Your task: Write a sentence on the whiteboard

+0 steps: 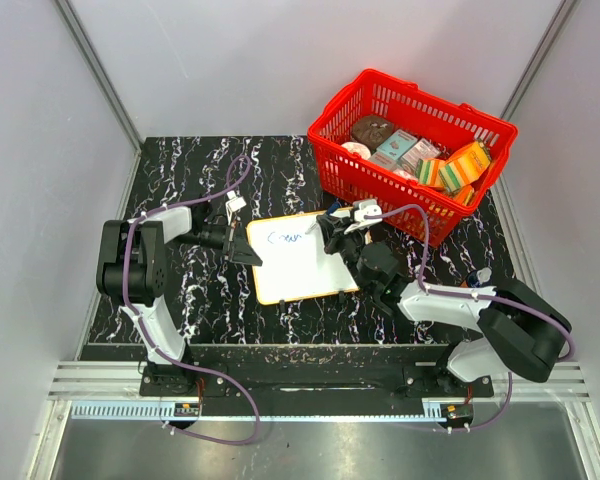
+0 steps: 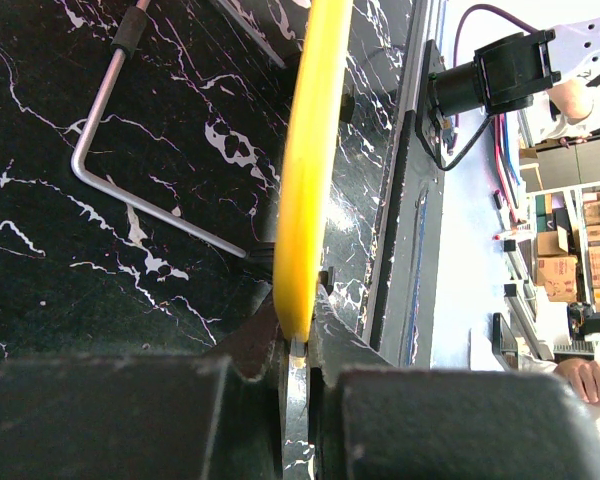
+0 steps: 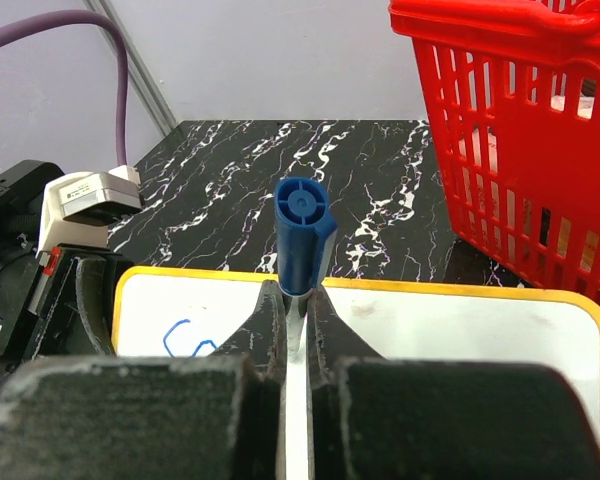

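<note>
The whiteboard [image 1: 300, 265], white with a yellow rim, stands propped at a slant mid-table. A few blue marker strokes [image 1: 284, 238] sit near its upper left corner; they also show in the right wrist view [image 3: 185, 340]. My left gripper [image 1: 248, 247] is shut on the board's left rim, seen edge-on as a yellow band [image 2: 310, 160] between the fingers in the left wrist view. My right gripper [image 1: 332, 228] is shut on a blue-capped marker [image 3: 302, 235], held over the board's upper right part. The marker tip is hidden in the right wrist view.
A red basket [image 1: 410, 150] with several packaged items stands at the back right, close to the right gripper. A bent metal rod [image 2: 110, 110] props up the board on the black marbled table [image 1: 190, 180]. Grey walls close in the sides.
</note>
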Robot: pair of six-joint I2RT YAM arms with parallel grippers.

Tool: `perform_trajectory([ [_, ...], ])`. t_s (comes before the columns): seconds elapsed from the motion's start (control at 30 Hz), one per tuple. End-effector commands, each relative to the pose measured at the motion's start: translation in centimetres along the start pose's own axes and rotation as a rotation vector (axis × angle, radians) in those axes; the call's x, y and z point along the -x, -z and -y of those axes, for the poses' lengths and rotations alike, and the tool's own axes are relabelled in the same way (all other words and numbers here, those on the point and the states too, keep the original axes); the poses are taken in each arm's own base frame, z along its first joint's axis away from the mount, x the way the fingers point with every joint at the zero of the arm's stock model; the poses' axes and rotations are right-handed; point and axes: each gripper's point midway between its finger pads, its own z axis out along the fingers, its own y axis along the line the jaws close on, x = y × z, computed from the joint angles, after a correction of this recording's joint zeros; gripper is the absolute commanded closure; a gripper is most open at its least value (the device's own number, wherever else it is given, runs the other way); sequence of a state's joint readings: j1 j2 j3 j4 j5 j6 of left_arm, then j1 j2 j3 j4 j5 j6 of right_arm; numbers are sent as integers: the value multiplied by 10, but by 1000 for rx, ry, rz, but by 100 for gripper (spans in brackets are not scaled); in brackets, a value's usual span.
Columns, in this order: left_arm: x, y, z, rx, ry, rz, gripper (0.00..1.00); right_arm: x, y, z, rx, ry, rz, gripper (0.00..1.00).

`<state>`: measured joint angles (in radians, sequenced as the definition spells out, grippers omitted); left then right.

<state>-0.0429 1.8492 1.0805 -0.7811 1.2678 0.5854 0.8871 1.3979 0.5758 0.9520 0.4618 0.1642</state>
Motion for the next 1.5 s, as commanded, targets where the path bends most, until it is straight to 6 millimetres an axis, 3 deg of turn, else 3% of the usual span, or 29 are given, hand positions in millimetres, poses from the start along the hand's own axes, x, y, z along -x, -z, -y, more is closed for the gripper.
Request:
perform_trajectory([
  [0.0,-12,1,-22,98,-48,-83,100,13,-10,-1,-16,-18,40,100],
  [0.43,-11,1,-22,99,-50,-82,100,7,-6,-7,31,-25,18,100],
  [0.97,-12,1,-23,99,-47,-84,100,-7,5,0,27,-24,-24,100],
  [1.47,-11,1,-22,98,-48,-83,100,8,0,10,-43,-12,35,100],
])
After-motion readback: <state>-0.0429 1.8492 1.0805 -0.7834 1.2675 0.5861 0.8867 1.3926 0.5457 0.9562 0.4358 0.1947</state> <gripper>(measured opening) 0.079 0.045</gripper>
